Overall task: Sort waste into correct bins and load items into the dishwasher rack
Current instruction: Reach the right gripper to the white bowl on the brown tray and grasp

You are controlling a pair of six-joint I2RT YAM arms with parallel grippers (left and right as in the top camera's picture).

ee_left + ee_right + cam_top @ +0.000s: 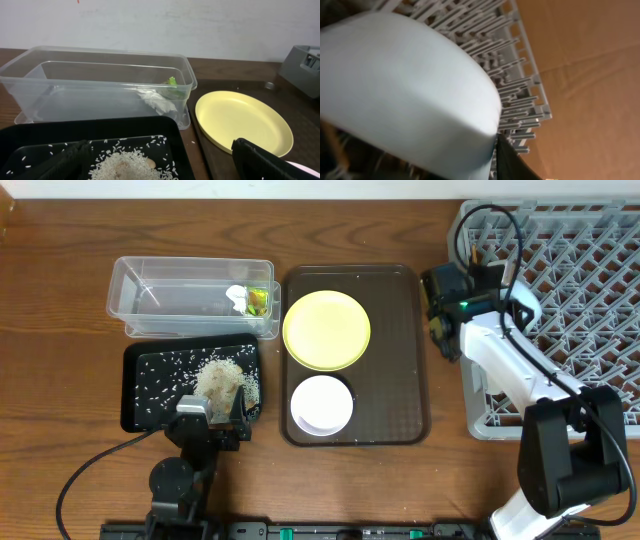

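The clear tub (150,295) holds the white scrap (237,297) and the green-and-orange wrapper (259,300); both show in the left wrist view, the scrap (157,101) and the wrapper (173,82). The rice (222,380) lies in the black tray (140,395). My left gripper (212,418) hangs open and empty over the tray's near edge, above the rice (130,165). The yellow plate (327,330) and the white bowl (321,404) sit on the brown serving tray. My right gripper (443,310) is shut on the light blue bowl (405,90) at the left edge of the grey rack (580,240). A chopstick shows at the rack's left edge.
The dark brown serving tray (400,380) lies between the bins and the rack. The right arm and its cable stretch over the rack's left side. Bare wooden table (60,240) surrounds everything. The rack's corner (305,60) shows in the left wrist view.
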